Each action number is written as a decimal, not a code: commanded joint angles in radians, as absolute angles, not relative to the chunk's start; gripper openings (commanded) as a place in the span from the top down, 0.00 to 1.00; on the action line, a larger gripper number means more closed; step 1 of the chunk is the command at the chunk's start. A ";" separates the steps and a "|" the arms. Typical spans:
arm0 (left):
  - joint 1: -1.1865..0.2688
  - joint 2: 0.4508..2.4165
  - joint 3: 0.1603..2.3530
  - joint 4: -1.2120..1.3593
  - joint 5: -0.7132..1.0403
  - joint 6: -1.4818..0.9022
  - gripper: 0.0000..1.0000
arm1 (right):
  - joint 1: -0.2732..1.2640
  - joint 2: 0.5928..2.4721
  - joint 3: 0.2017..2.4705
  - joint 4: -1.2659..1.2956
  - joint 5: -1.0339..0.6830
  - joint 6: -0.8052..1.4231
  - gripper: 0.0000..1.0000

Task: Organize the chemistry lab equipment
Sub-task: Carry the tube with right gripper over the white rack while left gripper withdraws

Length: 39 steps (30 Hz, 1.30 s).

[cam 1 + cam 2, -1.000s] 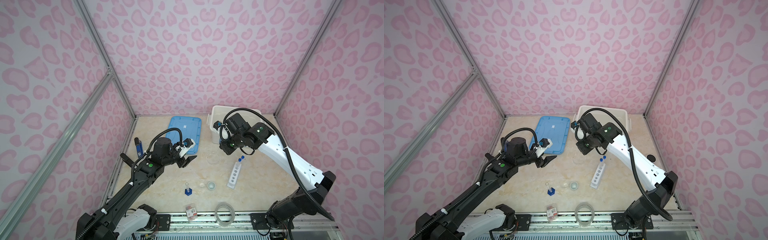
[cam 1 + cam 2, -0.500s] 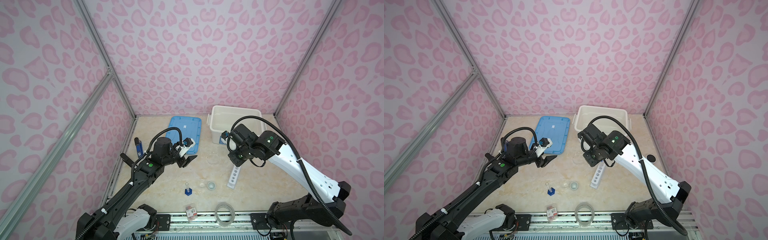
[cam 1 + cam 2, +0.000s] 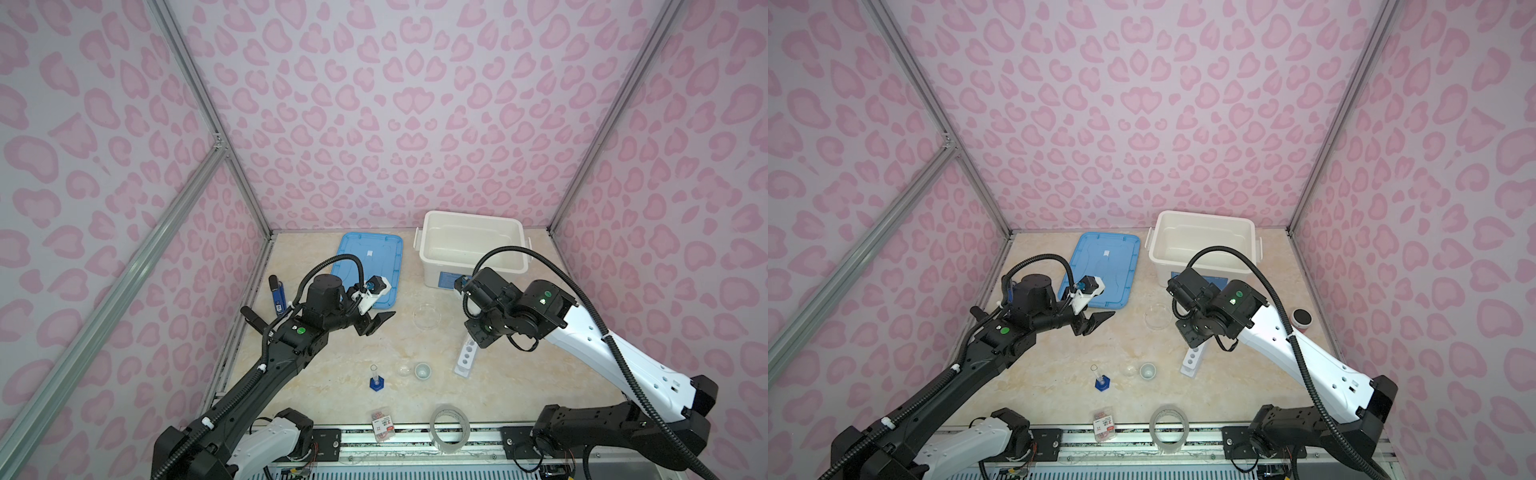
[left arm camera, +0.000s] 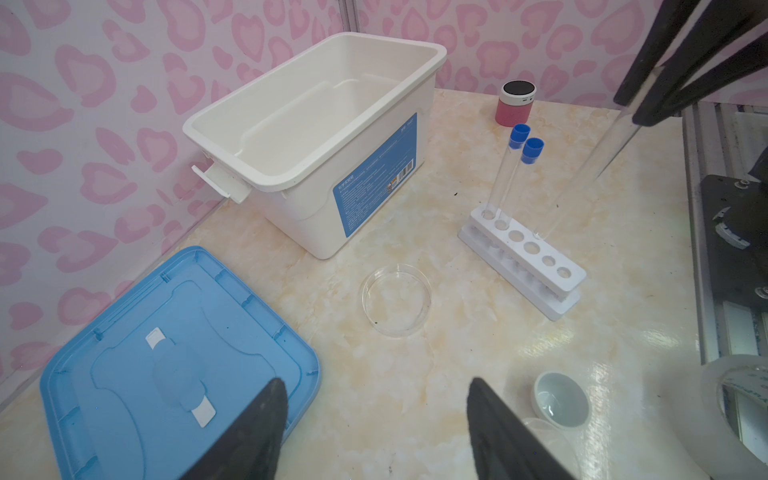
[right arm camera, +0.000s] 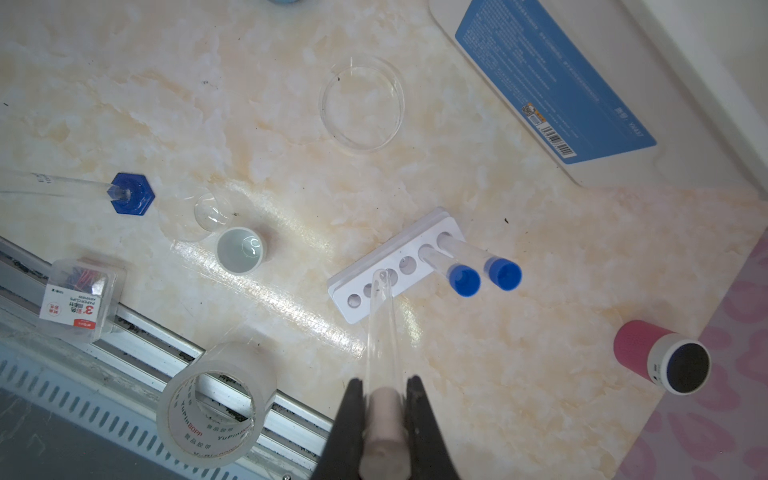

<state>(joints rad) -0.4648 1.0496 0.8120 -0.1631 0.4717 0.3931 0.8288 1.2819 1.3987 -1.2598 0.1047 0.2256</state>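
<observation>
My right gripper [image 5: 382,392] is shut on the pale-capped top of a clear test tube [image 5: 380,324]. The tube's lower end hangs over the middle holes of the white six-hole rack [image 5: 357,309], [image 3: 464,365]; whether it has entered a hole I cannot tell. Two blue-capped tubes [image 4: 515,174] stand in the rack's end holes. My left gripper [image 4: 376,386] is open and empty above the table, short of the petri dish [image 4: 395,305], [image 3: 427,316]. Nearer the front are the small white cup [image 3: 422,370], the tiny glass dish [image 5: 212,212] and the blue-based cylinder [image 3: 376,380].
An open white bin [image 3: 471,214] stands at the back right, its blue lid [image 3: 370,257] flat beside it. A tape roll [image 3: 451,428] and a red-labelled packet [image 3: 384,428] lie at the front edge. A pink speaker [image 3: 1302,320] is at the right, a blue pen [image 3: 277,297] at the left wall.
My right arm has swung from in front of the bin towards the front, bringing the tube down over the rack. The left arm has stayed almost still.
</observation>
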 commanded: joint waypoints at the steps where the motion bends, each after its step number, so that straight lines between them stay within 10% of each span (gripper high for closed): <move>1: -0.469 1.046 0.819 -0.138 0.487 0.383 0.30 | 0.830 1.268 1.359 -1.219 0.126 0.250 0.93; 39: -0.482 1.069 0.818 -0.148 0.466 0.391 0.29 | 0.753 1.232 1.177 -1.074 0.133 0.246 0.93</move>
